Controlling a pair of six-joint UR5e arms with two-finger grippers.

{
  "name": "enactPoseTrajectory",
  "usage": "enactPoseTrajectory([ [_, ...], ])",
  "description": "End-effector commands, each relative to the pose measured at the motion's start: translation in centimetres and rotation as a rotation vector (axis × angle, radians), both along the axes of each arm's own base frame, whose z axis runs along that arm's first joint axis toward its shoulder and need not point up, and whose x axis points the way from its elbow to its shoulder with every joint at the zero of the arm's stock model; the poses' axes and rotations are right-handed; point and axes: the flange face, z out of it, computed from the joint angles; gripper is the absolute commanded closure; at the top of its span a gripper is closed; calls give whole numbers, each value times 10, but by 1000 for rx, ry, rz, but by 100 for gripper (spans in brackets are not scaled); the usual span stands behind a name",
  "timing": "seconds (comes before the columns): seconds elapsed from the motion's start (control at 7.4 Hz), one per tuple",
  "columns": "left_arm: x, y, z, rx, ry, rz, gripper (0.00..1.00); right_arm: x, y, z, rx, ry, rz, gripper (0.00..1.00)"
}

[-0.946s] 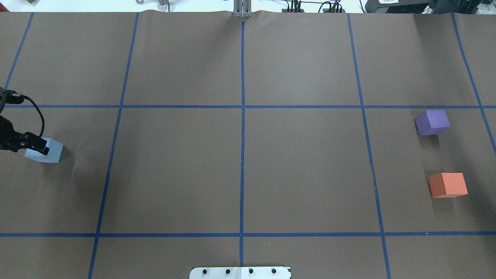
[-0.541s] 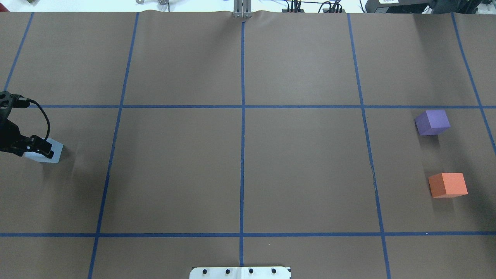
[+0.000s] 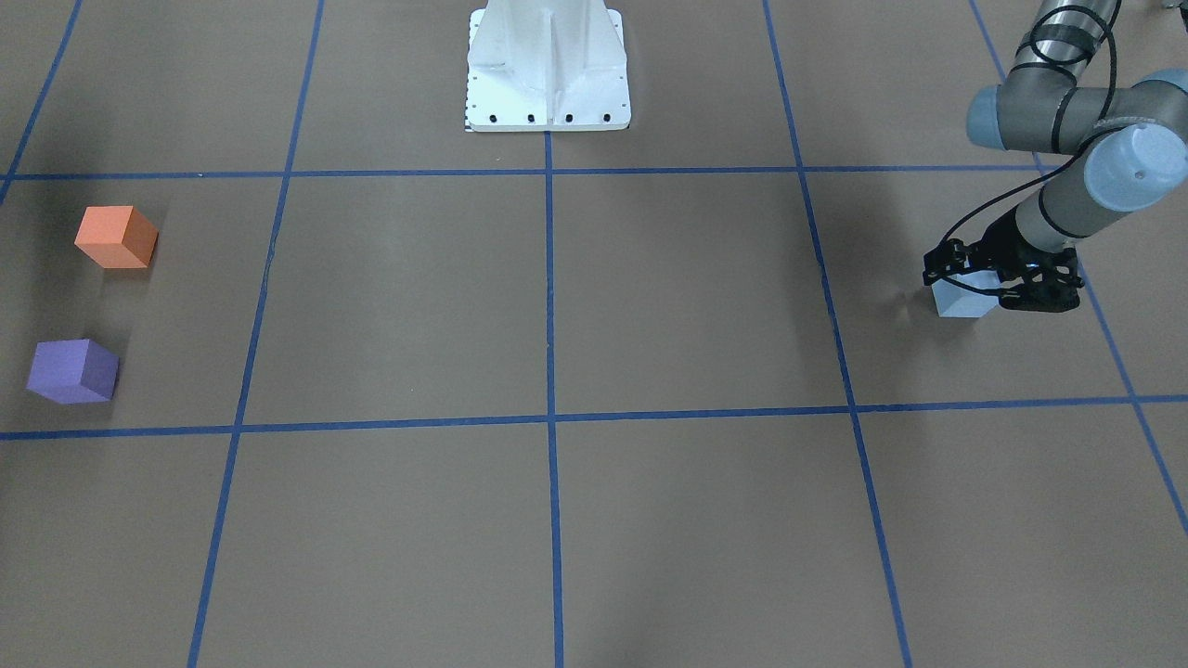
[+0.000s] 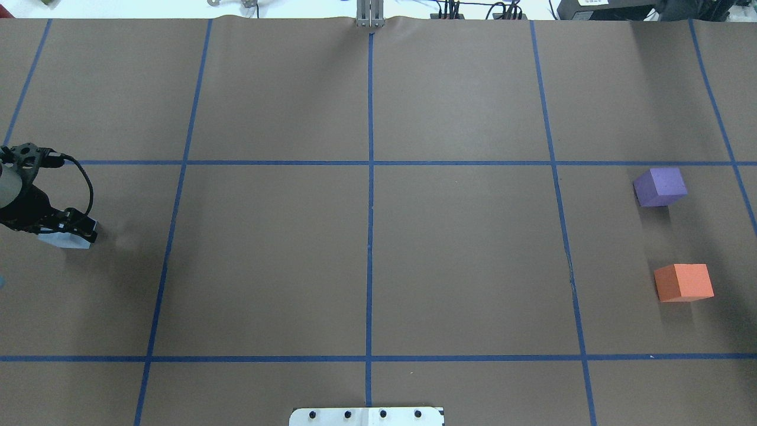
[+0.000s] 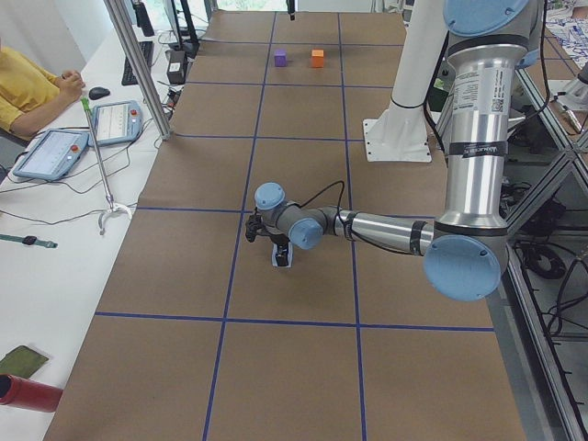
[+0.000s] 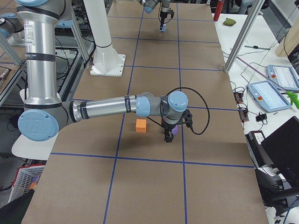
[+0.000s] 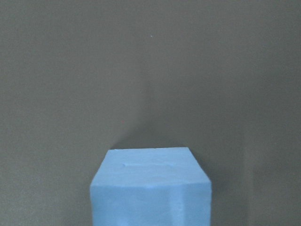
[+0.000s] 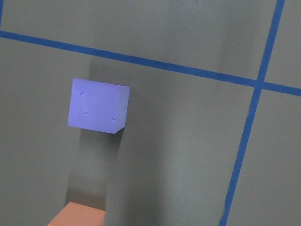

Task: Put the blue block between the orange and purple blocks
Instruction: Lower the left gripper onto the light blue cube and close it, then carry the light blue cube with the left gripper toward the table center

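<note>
The blue block (image 3: pixel 959 302) sits on the brown table at my far left; it also shows in the overhead view (image 4: pixel 64 240) and fills the bottom of the left wrist view (image 7: pixel 150 188). My left gripper (image 3: pixel 998 283) is low over it, open, with its fingers on either side of the block's top. The purple block (image 4: pixel 660 186) and the orange block (image 4: pixel 683 282) stand at the far right with a gap between them. My right gripper (image 6: pixel 168 138) hangs above them, and I cannot tell whether it is open or shut. The right wrist view shows the purple block (image 8: pixel 98 105).
The white robot base (image 3: pixel 548 65) stands at the table's near middle edge. Blue tape lines divide the table into squares. An operators' bench with tablets (image 5: pixel 55 152) and a metal pole (image 5: pixel 138 64) runs along the far side.
My left gripper has moved further over the blue block and lower, covering more of its top. The block and the other two blocks have not moved.
</note>
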Motion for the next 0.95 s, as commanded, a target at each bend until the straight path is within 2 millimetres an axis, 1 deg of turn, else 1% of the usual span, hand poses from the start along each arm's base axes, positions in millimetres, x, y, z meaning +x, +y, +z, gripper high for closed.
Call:
enactPoseTrajectory([
  [0.0,6,-8,7,7,3,2,1,-3,0,0,-1,0,-5,0],
  [0.14,5,-8,7,10,4,-1,38,-4,0,0,-2,-3,-8,0],
  [0.27,3,-8,6,26,7,-6,99,-4,0,0,0,-3,-8,0],
  [0.41,-2,-7,-12,57,28,-14,100,-5,0,-1,1,-5,-8,0],
  [0.54,3,-10,-49,81,63,-30,100,-5,0,-2,1,-5,-9,0],
  [0.68,19,-30,-96,60,106,-101,100,-5,0,-5,7,-7,-9,0],
  [0.81,47,-46,-143,22,141,-152,100,-6,0,-5,7,-7,-11,0],
])
